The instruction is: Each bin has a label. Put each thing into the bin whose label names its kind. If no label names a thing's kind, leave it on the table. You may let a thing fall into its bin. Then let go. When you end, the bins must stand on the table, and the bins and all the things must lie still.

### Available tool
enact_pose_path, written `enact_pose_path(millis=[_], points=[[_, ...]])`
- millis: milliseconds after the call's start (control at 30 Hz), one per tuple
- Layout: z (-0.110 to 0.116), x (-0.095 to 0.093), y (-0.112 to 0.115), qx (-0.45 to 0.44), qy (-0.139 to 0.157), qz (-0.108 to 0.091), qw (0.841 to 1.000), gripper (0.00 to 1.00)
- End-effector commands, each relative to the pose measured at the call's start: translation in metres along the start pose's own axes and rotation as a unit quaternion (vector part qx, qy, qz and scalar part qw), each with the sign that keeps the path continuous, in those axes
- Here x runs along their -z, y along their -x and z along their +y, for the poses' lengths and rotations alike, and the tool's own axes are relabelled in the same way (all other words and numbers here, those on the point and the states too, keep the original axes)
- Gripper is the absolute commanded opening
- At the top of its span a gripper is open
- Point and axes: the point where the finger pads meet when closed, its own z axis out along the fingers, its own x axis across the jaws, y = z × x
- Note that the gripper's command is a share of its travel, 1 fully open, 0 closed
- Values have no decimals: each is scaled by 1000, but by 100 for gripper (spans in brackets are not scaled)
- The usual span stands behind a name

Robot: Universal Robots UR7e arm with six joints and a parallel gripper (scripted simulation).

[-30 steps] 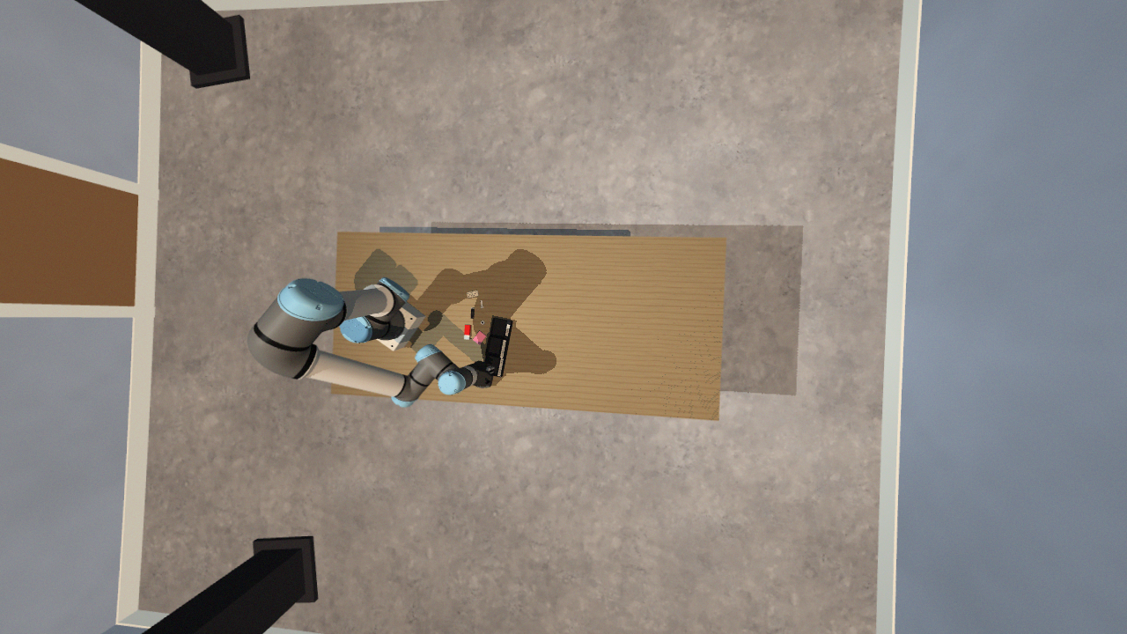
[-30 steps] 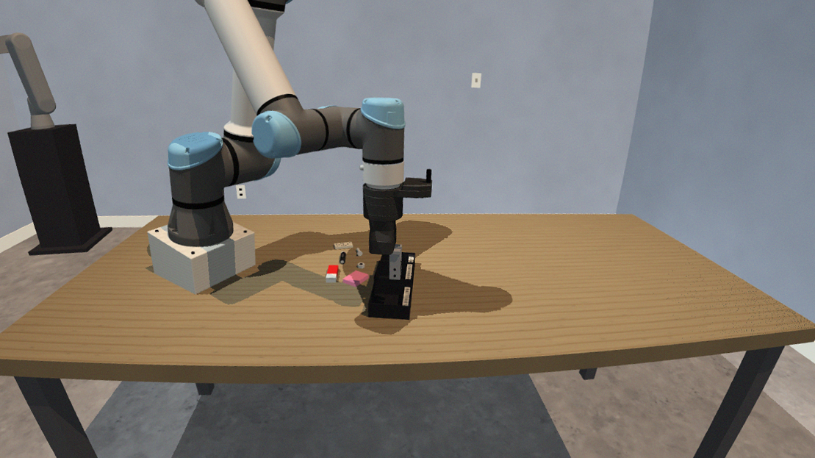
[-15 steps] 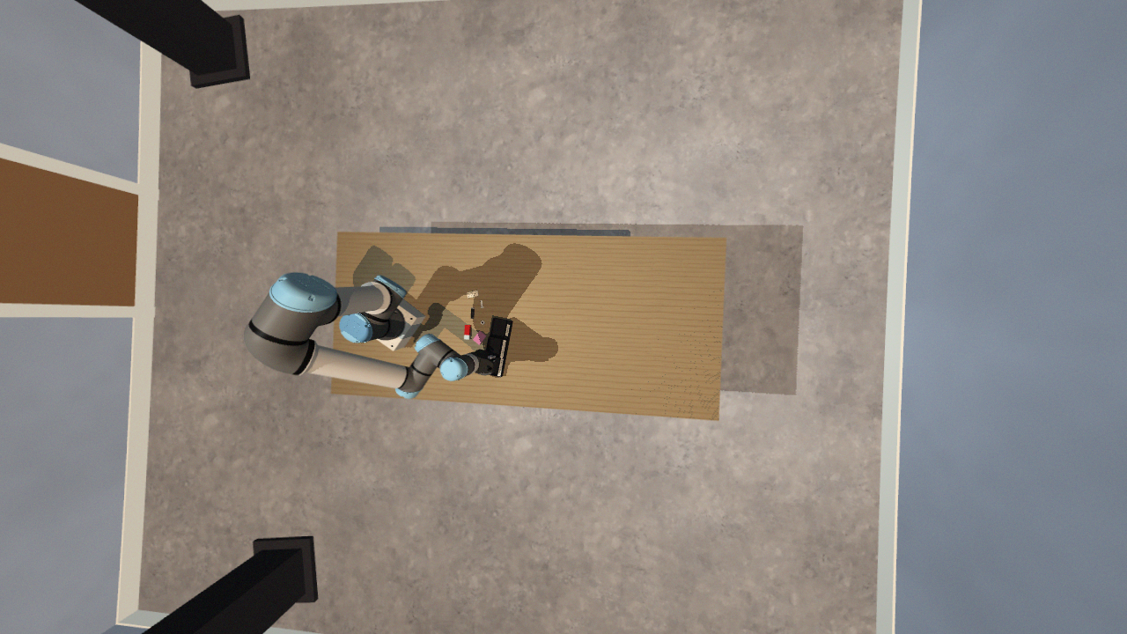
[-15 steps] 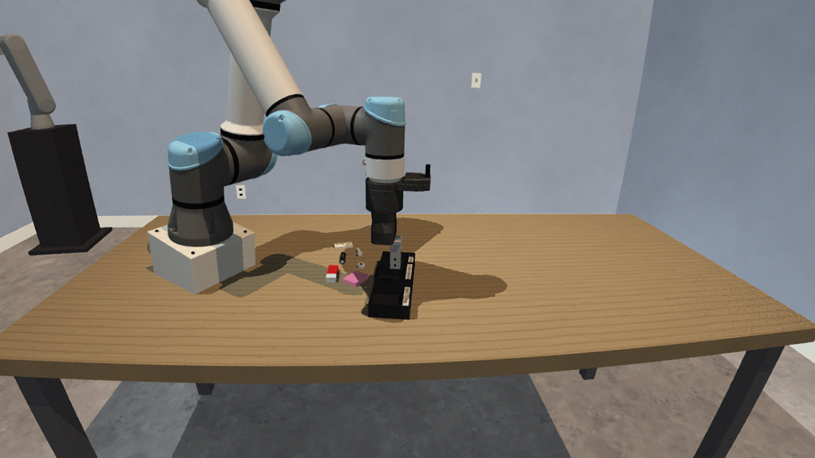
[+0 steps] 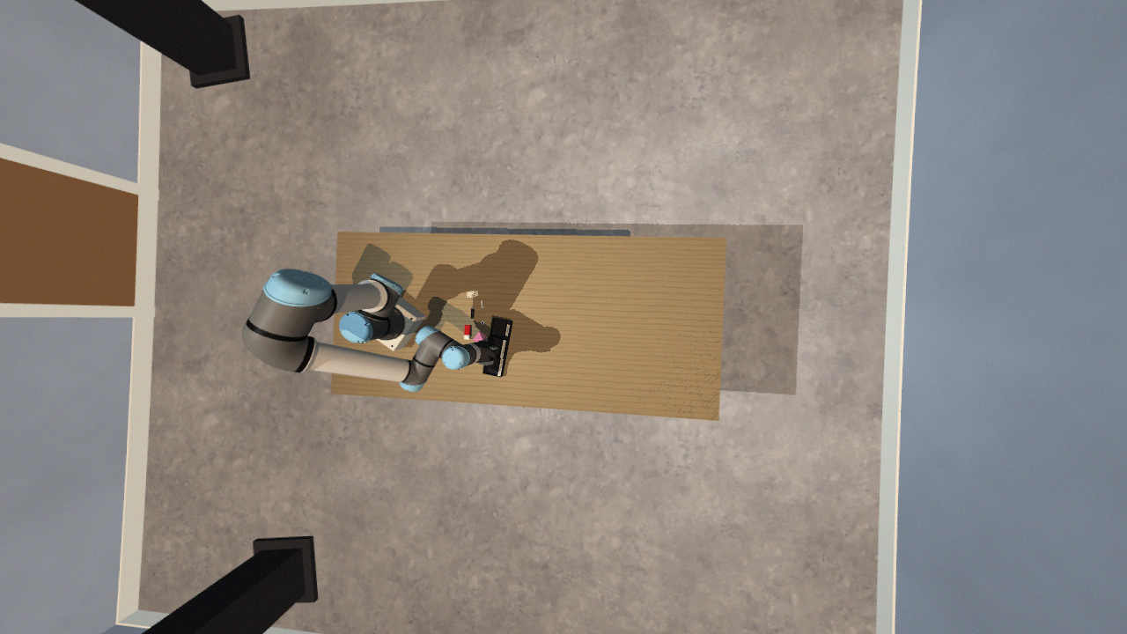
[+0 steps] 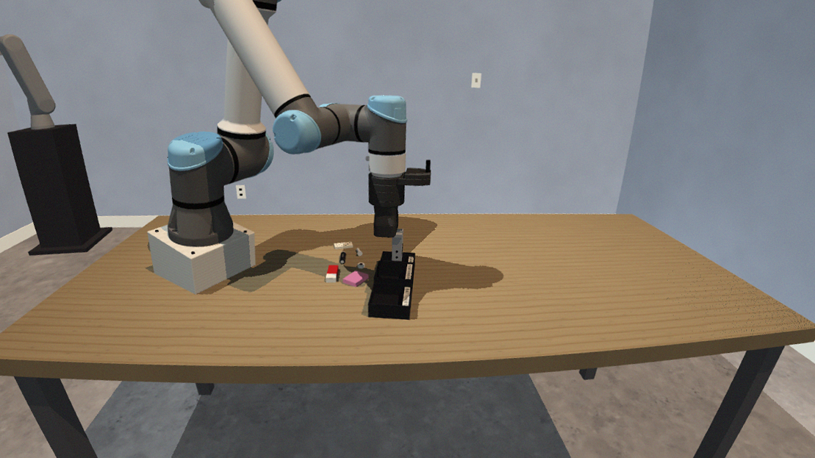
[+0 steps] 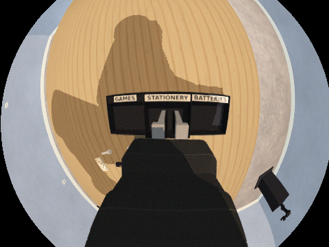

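Observation:
Three joined black bins (image 6: pixel 391 284) stand on the table, labelled GAMES (image 7: pixel 125 98), STATIONERY (image 7: pixel 167 97) and BATTERIES (image 7: pixel 210 99). My gripper (image 7: pixel 169 117) hangs a little above the row, over the STATIONERY bin, and also shows in the exterior view (image 6: pixel 398 247). Its grey fingers stand slightly apart and I see nothing between them. Left of the bins lie a pink eraser (image 6: pixel 354 278), a red and white eraser (image 6: pixel 332 273), a small black battery (image 6: pixel 341 256), two small grey pieces (image 6: pixel 359 250) and a white domino (image 6: pixel 343 245). The bins' insides are dark.
The arm's white base block (image 6: pixel 200 256) stands at the table's left end. A black pedestal with a grey arm (image 6: pixel 54 186) stands on the floor beyond the table's left end.

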Motion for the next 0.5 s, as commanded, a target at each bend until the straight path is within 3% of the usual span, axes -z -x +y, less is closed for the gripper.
enact_pose_path(millis=[0,467], points=[[2,-12,1,-2,2,0,1000,31],[2,-44,1,-2,2,0,1000,31]])
